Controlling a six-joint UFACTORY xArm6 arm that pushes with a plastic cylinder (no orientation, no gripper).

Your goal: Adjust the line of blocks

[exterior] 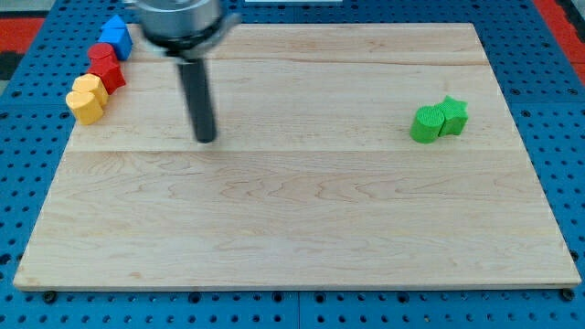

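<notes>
A line of blocks runs along the board's upper left edge: blue blocks (115,35) at the top, red blocks (106,66) in the middle, yellow blocks (87,98) at the lower end, all touching. Their exact shapes are hard to make out. My tip (206,139) rests on the board to the right of and slightly below the yellow blocks, well apart from them. Two green blocks sit together at the view's right: a rounded one (425,123) and a star-shaped one (452,114).
The wooden board (292,228) lies on a blue pegboard surface (27,137). The arm's dark rod and its mount (178,18) come down from the view's top left.
</notes>
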